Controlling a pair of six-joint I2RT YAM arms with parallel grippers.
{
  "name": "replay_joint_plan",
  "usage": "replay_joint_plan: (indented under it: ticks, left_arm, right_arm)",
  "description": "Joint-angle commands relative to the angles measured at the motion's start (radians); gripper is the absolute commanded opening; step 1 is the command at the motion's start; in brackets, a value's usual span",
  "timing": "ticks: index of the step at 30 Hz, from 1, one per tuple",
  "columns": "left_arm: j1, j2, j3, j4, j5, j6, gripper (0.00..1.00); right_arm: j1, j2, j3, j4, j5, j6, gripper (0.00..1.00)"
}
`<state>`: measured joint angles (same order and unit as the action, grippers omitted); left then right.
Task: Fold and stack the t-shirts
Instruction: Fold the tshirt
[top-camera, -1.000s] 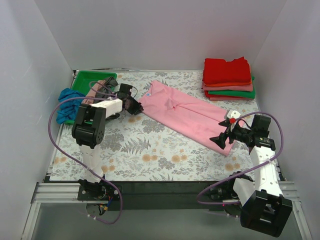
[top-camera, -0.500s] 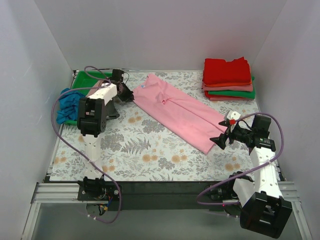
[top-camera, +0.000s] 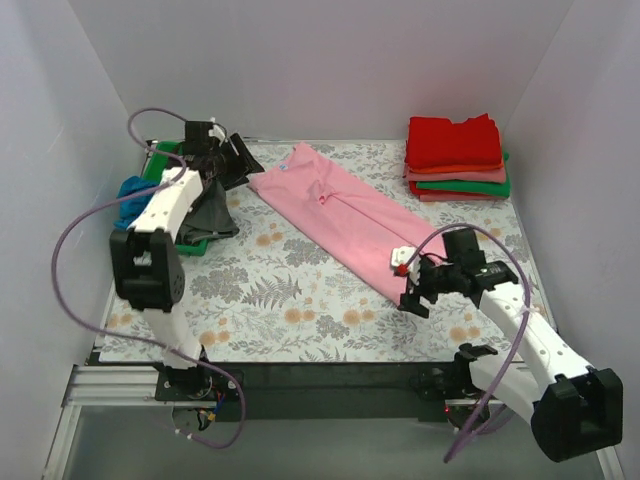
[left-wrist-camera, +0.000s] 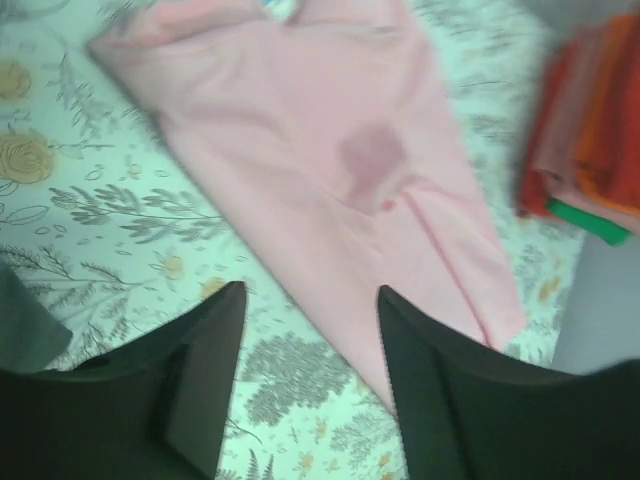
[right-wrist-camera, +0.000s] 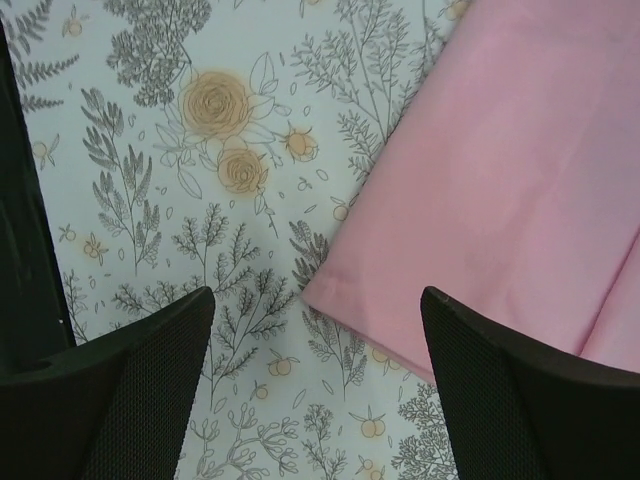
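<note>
**Pink shirt lying as a long strip: the cross fold is waiting for you**

The pink t-shirt is lying flat on the floral table as a narrow band, running from its neck at the far left to its hem at the near right; by my reading the sides are folded in and the end-to-end fold is not yet done. The stack of folded shirts, red on top, is sitting in the far right corner, well apart from it; a grey shirt and a blue shirt are waiting by the green tray. Your right gripper is hovering over the hem corner, jaws spread wide, holding nothing; your left gripper is hanging near the neck end, jaws apart and empty. Next you are probably needing to pinch the hem with the right, catching every layer, and carry it toward the neck.
</note>
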<state>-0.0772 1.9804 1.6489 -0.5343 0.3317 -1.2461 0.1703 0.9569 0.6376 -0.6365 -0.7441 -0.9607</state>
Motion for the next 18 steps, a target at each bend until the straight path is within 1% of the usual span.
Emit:
replay_joint_plan:
  ticks: [1, 2, 3, 4, 5, 6, 8, 9, 10, 13, 16, 17, 18]
  left_arm:
    - [-0.006, -0.358, -0.133, 0.121, 0.029, 0.068, 0.57]
    - [-0.006, -0.485, -0.258, 0.167, 0.001, 0.062, 0.64]
    - [-0.004, -0.558, -0.318, 0.184, -0.022, 0.048, 0.75]
    - [-0.004, -0.619, -0.372, 0.192, -0.052, 0.012, 0.85]
    - [-0.003, -0.681, -0.438, 0.201, -0.069, -0.004, 0.94]
    - [0.005, -0.804, -0.537, 0.206, -0.057, -0.009, 0.95]
    - [0.007, -0.909, -0.625, 0.205, -0.042, -0.018, 0.96]
    - [0.008, -0.993, -0.687, 0.200, -0.022, -0.021, 0.96]
    - [0.008, -1.037, -0.710, 0.192, -0.014, -0.029, 0.96]
    - [0.010, -1.133, -0.758, 0.143, 0.006, -0.047, 0.95]
    - [0.008, -1.157, -0.759, 0.089, 0.032, -0.058, 0.94]
    - [0.008, -1.160, -0.759, 0.083, 0.044, -0.064, 0.94]
    - [0.008, -1.157, -0.759, 0.085, 0.064, -0.085, 0.94]
  right_arm:
    - [0.238, 0.005, 0.057, 0.004, 0.342, 0.075, 0.89]
    - [0.288, 0.029, 0.054, 0.029, 0.400, 0.123, 0.89]
    - [0.335, 0.046, 0.050, 0.053, 0.526, 0.154, 0.88]
    - [0.404, 0.068, 0.053, 0.073, 0.578, 0.172, 0.88]
    - [0.423, 0.116, 0.054, 0.102, 0.642, 0.204, 0.88]
    - [0.434, 0.140, 0.060, 0.121, 0.666, 0.218, 0.87]
    - [0.465, 0.202, 0.085, 0.144, 0.708, 0.243, 0.86]
    - [0.475, 0.219, 0.091, 0.153, 0.721, 0.253, 0.86]
    - [0.491, 0.239, 0.108, 0.158, 0.732, 0.261, 0.84]
    - [0.514, 0.315, 0.126, 0.164, 0.770, 0.284, 0.79]
    - [0.526, 0.353, 0.132, 0.164, 0.767, 0.297, 0.75]
    - [0.526, 0.365, 0.129, 0.166, 0.767, 0.298, 0.73]
    - [0.526, 0.373, 0.128, 0.166, 0.769, 0.300, 0.67]
